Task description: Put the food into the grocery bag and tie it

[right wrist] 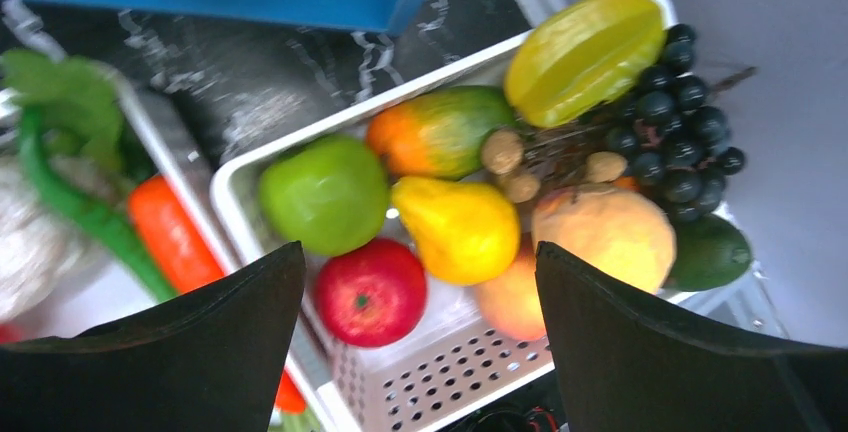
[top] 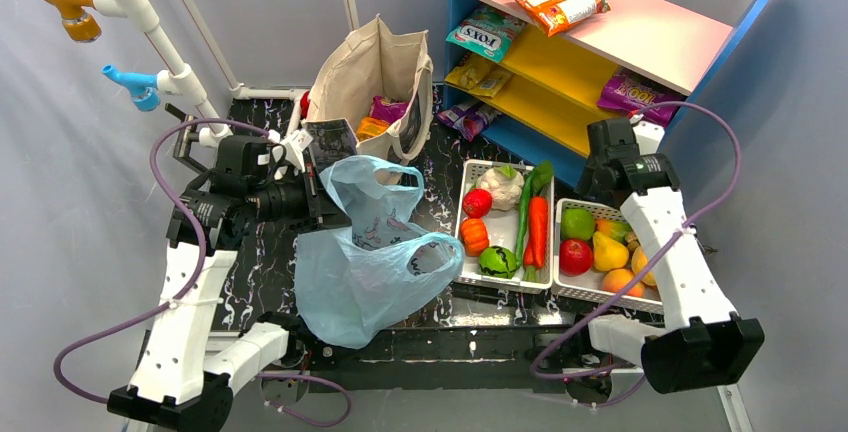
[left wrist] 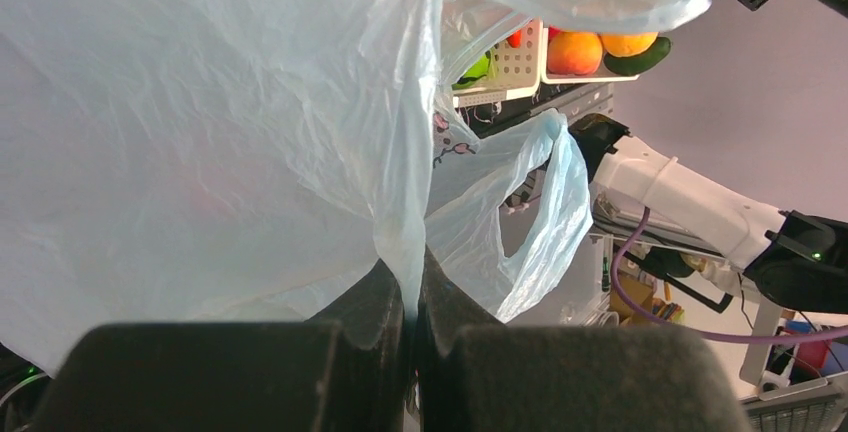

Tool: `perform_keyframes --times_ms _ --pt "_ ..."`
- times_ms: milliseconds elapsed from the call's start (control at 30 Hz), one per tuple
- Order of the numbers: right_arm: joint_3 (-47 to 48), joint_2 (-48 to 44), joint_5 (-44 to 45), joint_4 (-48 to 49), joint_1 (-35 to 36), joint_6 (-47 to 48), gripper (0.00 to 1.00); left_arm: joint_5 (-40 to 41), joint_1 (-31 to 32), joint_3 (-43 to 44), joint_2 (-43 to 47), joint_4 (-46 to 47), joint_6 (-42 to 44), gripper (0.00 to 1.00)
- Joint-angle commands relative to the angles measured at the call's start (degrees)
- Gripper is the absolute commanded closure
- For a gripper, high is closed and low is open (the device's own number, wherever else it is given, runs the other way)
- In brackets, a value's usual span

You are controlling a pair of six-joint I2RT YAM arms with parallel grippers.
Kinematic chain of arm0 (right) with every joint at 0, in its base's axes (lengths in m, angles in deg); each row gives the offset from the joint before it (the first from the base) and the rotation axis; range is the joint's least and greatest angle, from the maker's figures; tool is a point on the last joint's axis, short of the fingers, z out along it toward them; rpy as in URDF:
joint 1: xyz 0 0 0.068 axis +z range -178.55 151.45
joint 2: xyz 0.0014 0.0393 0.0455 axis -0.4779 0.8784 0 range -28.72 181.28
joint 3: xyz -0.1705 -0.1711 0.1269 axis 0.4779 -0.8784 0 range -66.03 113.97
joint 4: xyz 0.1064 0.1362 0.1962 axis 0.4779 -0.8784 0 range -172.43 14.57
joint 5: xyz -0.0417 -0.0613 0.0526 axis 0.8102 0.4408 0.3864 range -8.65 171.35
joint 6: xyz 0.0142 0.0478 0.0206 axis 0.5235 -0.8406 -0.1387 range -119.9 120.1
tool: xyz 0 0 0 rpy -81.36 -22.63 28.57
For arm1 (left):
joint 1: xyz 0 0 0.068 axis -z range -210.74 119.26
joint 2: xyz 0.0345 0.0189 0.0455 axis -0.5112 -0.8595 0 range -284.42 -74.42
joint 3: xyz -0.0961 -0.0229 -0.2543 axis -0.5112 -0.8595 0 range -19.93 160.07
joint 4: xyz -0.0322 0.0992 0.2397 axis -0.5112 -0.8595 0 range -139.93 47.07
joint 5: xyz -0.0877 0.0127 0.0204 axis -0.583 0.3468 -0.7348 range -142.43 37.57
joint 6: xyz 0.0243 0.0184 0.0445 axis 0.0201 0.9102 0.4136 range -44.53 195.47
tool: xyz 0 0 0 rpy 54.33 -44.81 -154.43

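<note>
The bag [top: 360,272] lies on the table [top: 260,272], left of centre, and its upper edge is lifted. Whether any food is in it cannot be told through the film. One handle loop hangs just beside the left basket [top: 503,227].

In this basket are seen a tomato [top: 477,202], a cauliflower [top: 503,187], a small pumpkin [top: 474,236], a small watermelon [top: 498,261] and a carrot [top: 538,232]. The right basket [right wrist: 228,192] is filled with a green apple [right wrist: 325,195], a red apple [right wrist: 370,292], a pear [right wrist: 455,227], a peach [right wrist: 605,237], a mango [right wrist: 440,132], a starfruit [right wrist: 585,57], grapes [right wrist: 680,122], brown balls on twigs [right wrist: 503,152] and an avocado [right wrist: 710,252]. Snack packets are kept in the tote [top: 370,77] and on the shelf [top: 600,32] behind.

The two baskets stand side by side, touching or nearly so. The right one sits at the right edge of the table. A bare strip of table is left in front of both baskets, and another between the bag and the left edge. The tote stands close behind the bag.

The left arm is raised and bent to the right, and its wrist is tilted downward. The left gripper [left wrist: 412,302] is clenched on a fold of the bag's film. The right arm is stretched forward along the right basket, with its wrist turned down. The right gripper [right wrist: 415,252] is spread wide above the fruit, and nothing is held in it.
</note>
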Motion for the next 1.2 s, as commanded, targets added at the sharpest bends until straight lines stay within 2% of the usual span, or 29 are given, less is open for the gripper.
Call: perform_keyframes --times_ms 0,200,333,533,700,800,967,1167 --pt "2.5 3.2 5.5 1.9 -5.9 4.3 0.08 1.4 0.6 3.0 0.7 -1.7 1.7 1.0" --pt "3.4 6.1 7.5 3.9 -14.9 8.9 0.08 4.0 2.7 5.0 0.3 -3.0 3.2 1.0" --pt "3.5 7.3 10.1 5.5 -18.2 11.7 0.08 6.0 4.4 6.5 -0.7 -4.0 4.4 1.0" --pt "2.0 9.2 17.6 5.8 -20.3 11.3 0.08 7.6 5.6 8.2 -1.3 -5.0 5.4 1.0" --pt "-2.6 6.9 18.6 8.0 -21.2 10.4 0.08 8.5 5.6 8.2 -0.7 -5.6 5.8 1.0" --pt "-4.9 4.7 15.6 7.6 -22.1 7.1 0.1 8.7 5.7 7.9 -0.5 -5.6 5.9 1.0" --pt "-12.0 -1.3 3.7 11.9 -22.1 5.6 0.16 8.7 5.7 7.3 -0.2 -5.2 6.0 1.0" --pt "-15.6 -2.8 2.9 15.9 -22.2 8.6 0.23 8.5 5.9 7.0 0.1 -5.3 5.9 1.0"
